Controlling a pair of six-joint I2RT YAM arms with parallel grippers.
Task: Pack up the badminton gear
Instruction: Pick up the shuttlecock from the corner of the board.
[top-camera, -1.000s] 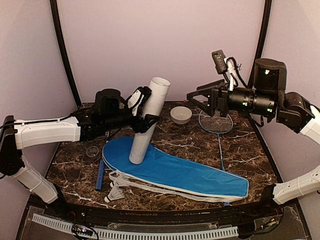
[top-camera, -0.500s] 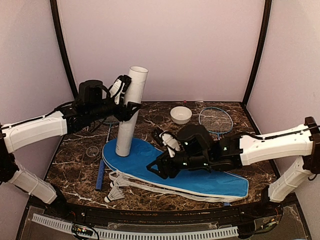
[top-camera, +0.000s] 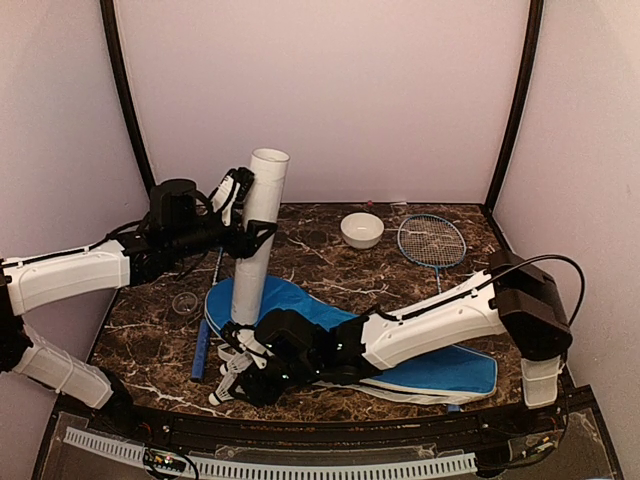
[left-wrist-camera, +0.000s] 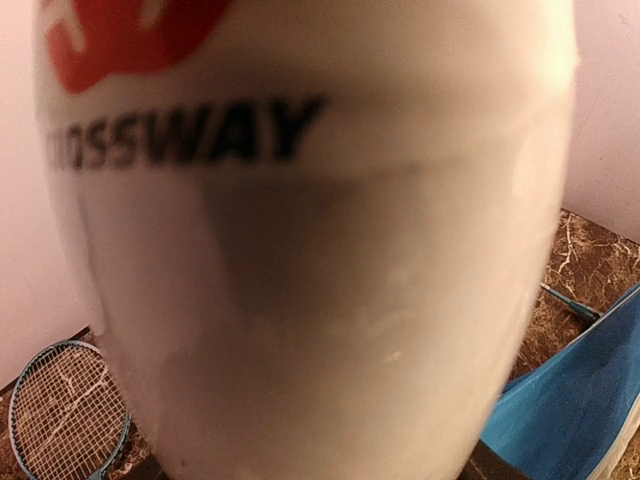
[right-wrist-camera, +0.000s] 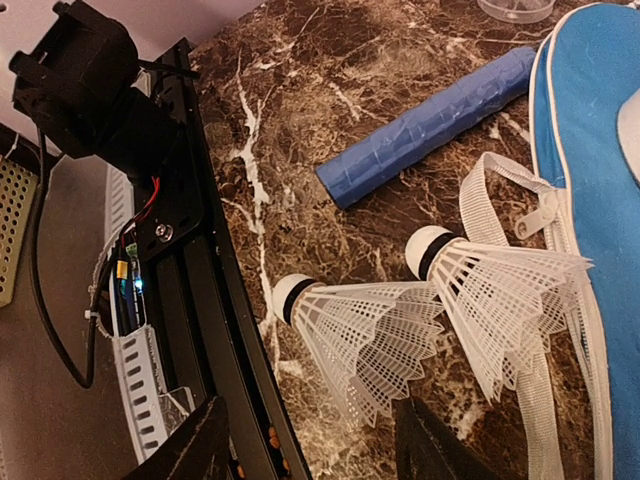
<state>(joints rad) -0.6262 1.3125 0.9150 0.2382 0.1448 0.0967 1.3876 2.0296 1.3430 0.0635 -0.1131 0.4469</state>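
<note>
My left gripper (top-camera: 250, 237) is shut on the long white tube (top-camera: 257, 240), holding it upright with its foot on the blue white-trimmed racket cover (top-camera: 400, 350). The tube (left-wrist-camera: 310, 260) fills the left wrist view. My right gripper (top-camera: 240, 385) is open and low at the front left. Its two fingers (right-wrist-camera: 190, 450) stand either side of the skirt end of the nearer white shuttlecock (right-wrist-camera: 365, 335). A second shuttlecock (right-wrist-camera: 500, 290) lies beside it, against the cover's strap. One blue racket (top-camera: 432, 240) lies back right. The other racket's handle (right-wrist-camera: 430, 125) lies left of the cover.
A small white bowl (top-camera: 362, 230) stands at the back middle. A small clear lid (top-camera: 186, 303) lies left of the cover. The black front rail (right-wrist-camera: 200, 290) runs close beside the shuttlecocks. The second racket's head (left-wrist-camera: 60, 410) lies behind the tube.
My right arm swung from high at the back right, across the cover, down to the shuttlecocks at the front left. My left gripper brought the tilted tube upright and a little to the left.
</note>
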